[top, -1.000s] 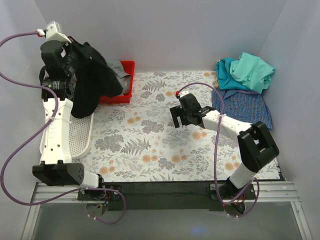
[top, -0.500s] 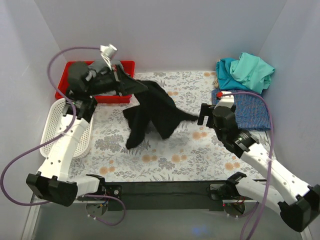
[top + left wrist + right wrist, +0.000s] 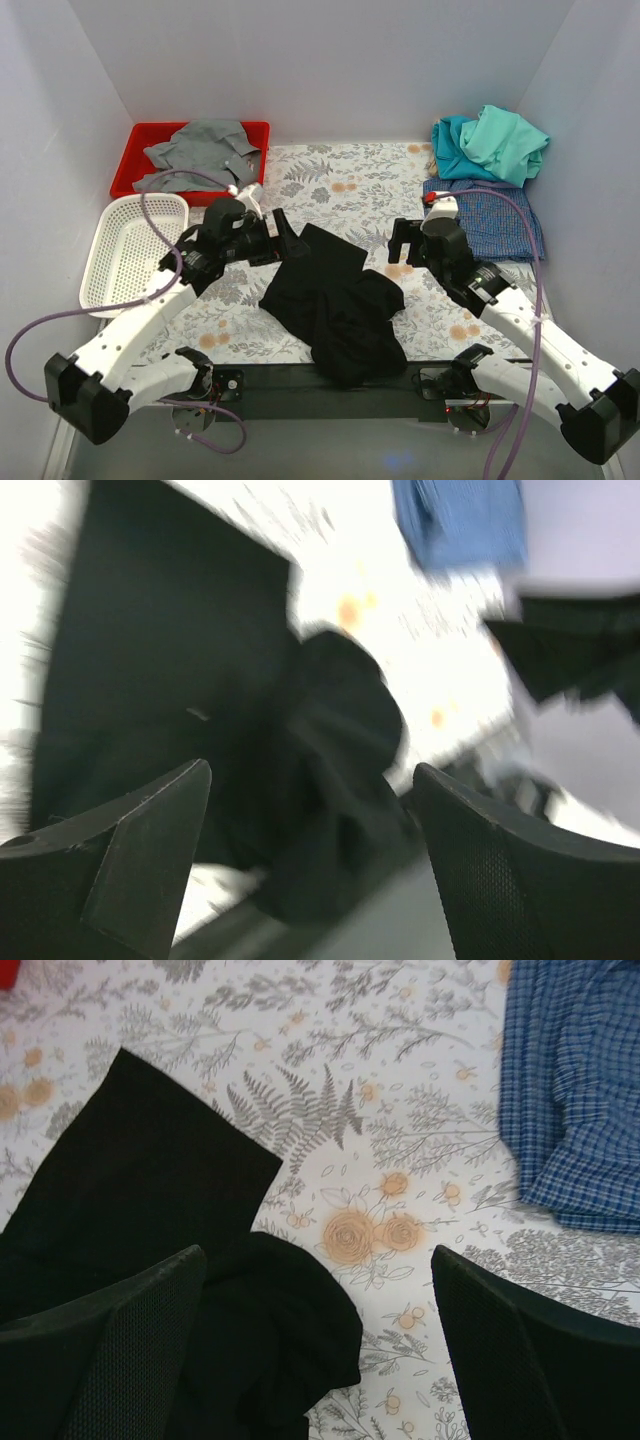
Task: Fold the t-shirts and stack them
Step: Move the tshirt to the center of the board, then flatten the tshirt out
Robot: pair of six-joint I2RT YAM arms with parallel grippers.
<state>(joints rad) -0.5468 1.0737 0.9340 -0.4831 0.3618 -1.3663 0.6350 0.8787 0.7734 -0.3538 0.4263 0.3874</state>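
Black t-shirt [image 3: 335,305] lies loose on the floral desk [image 3: 330,190]. One panel is spread flat at its far-left side and the rest is bunched in folds. Its near end hangs over the desk's front edge.

Left fingers [image 3: 130,850] hover well above the flat panel of the black t-shirt. They are spread apart, with nothing between them. The left wrist view is motion-blurred.

Right fingers [image 3: 520,1360] hang just to the right of the black t-shirt's far corner. They are also spread wide, with nothing gripped and bare desk below them.

Blue-checked shirt [image 3: 490,215] lies flat, well to the right of the black t-shirt. Beyond it, the teal shirt [image 3: 452,140] and mint-green shirt [image 3: 512,140] are heaped together.

White mesh basket [image 3: 130,250] sits well to the left of the black t-shirt. Red tray [image 3: 140,140] stands farther back on that side and holds a grey garment [image 3: 200,150].
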